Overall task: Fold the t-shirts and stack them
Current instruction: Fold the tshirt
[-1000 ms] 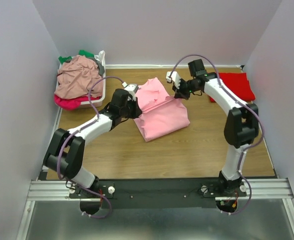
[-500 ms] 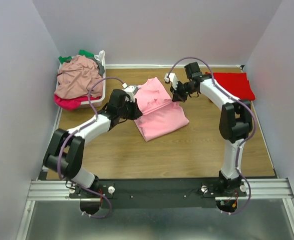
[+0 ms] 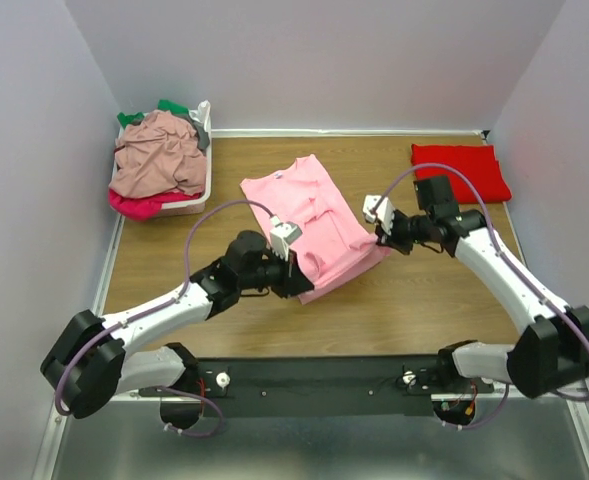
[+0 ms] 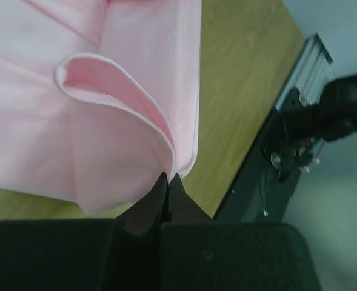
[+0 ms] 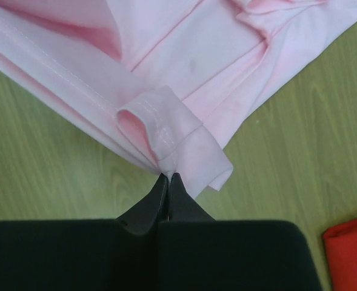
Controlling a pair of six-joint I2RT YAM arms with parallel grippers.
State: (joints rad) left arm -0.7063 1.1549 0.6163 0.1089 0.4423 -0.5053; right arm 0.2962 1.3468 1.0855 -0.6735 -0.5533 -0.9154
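A light pink t-shirt (image 3: 312, 215) lies partly folded in the middle of the wooden table. My left gripper (image 3: 302, 277) is shut on its near edge, pinching a fold of pink cloth (image 4: 169, 159). My right gripper (image 3: 382, 236) is shut on the shirt's right corner, where hemmed layers (image 5: 166, 140) bunch at the fingertips. A folded bright red t-shirt (image 3: 460, 170) rests flat at the back right, its corner showing in the right wrist view (image 5: 350, 248). More t-shirts, dusty rose (image 3: 157, 152), magenta (image 3: 134, 203) and green (image 3: 172, 106), are piled in the basket.
The white plastic basket (image 3: 205, 172) stands at the back left against the wall. White walls close the table on three sides. The black rail (image 3: 314, 375) with both arm bases runs along the near edge.
Both grippers have pulled toward the near edge, dragging the pink shirt's held edge with them. The shirt now lies stretched longer from back to front. The right arm swung outward.
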